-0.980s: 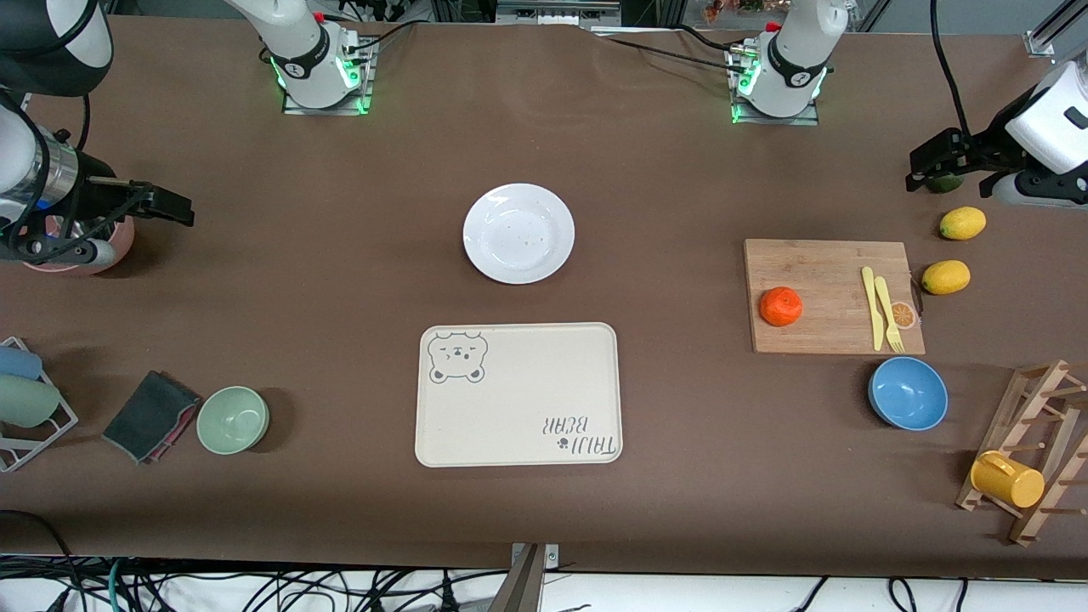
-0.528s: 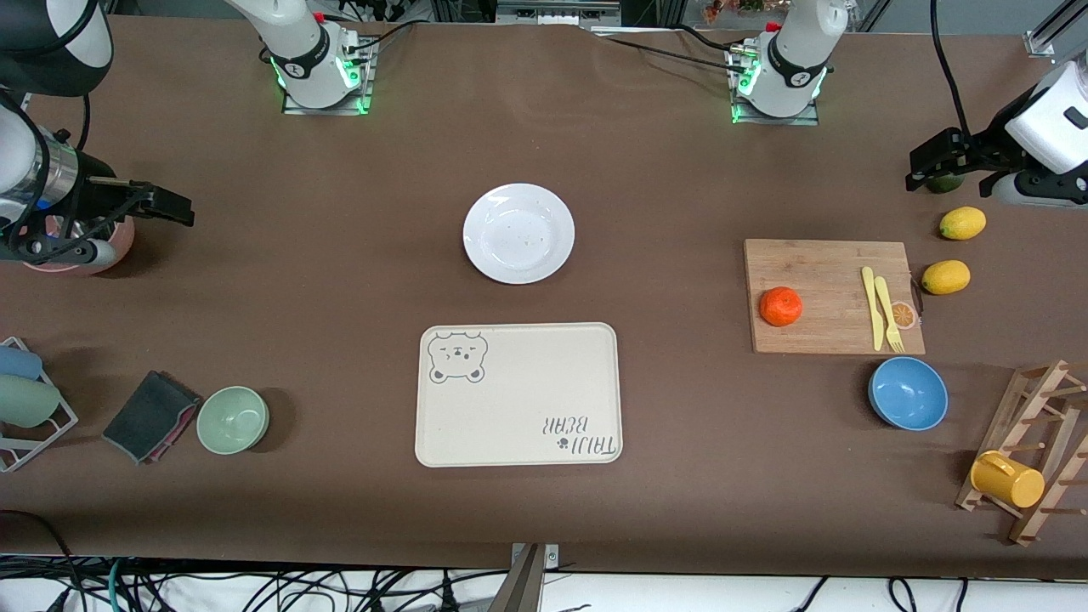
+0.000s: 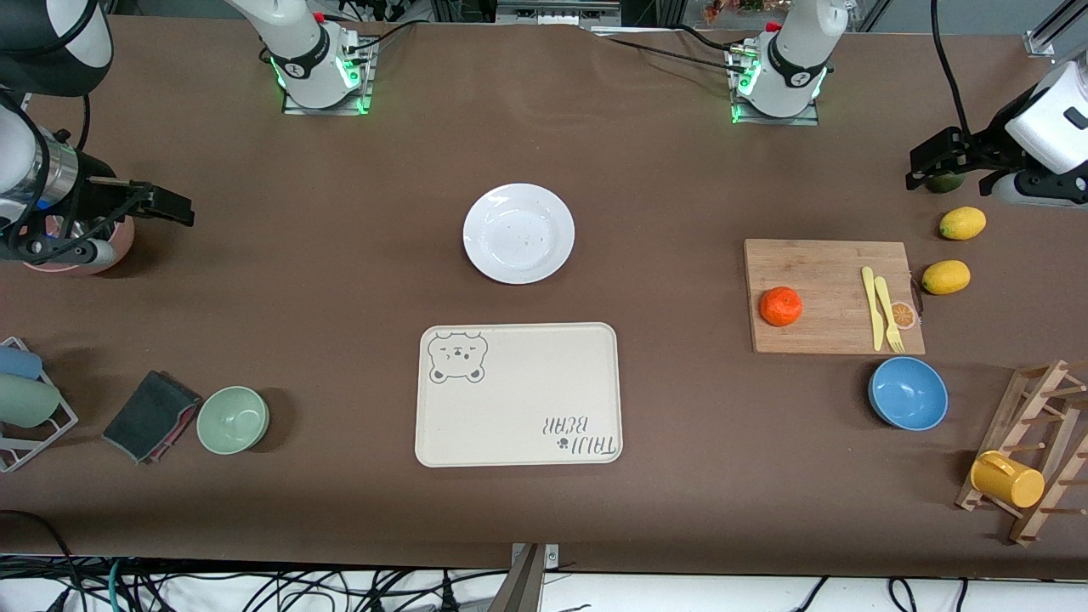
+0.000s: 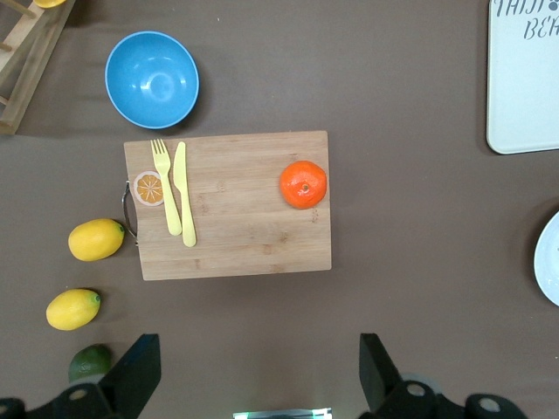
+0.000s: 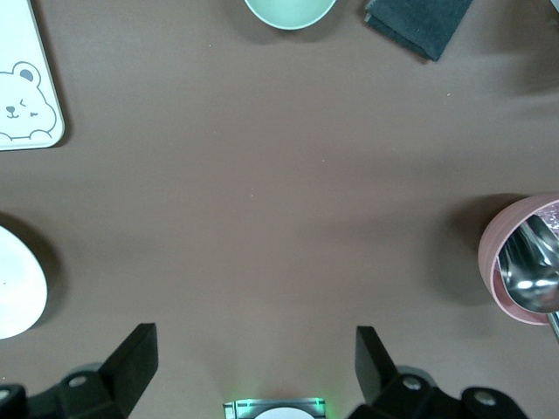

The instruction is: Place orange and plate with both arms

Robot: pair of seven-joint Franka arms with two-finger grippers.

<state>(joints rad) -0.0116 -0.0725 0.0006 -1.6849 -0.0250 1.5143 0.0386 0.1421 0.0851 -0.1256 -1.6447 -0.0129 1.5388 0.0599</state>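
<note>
The orange (image 3: 780,306) lies on a wooden cutting board (image 3: 837,272) toward the left arm's end of the table. It also shows in the left wrist view (image 4: 303,184). The white plate (image 3: 518,233) sits on the table's middle, farther from the front camera than the beige bear tray (image 3: 518,394). The plate's edge shows in the left wrist view (image 4: 550,271) and in the right wrist view (image 5: 17,284). My left gripper (image 3: 933,163) (image 4: 258,349) is open and empty, up over the table by a lime. My right gripper (image 3: 172,206) (image 5: 255,340) is open and empty, up over the table by a pink cup.
A yellow fork and knife (image 3: 881,308) lie on the board. Two lemons (image 3: 962,223), a lime (image 4: 90,362), a blue bowl (image 3: 908,393) and a wooden rack with a yellow mug (image 3: 1007,478) stand nearby. A green bowl (image 3: 233,419), dark cloth (image 3: 151,415) and pink cup (image 5: 524,262) are at the right arm's end.
</note>
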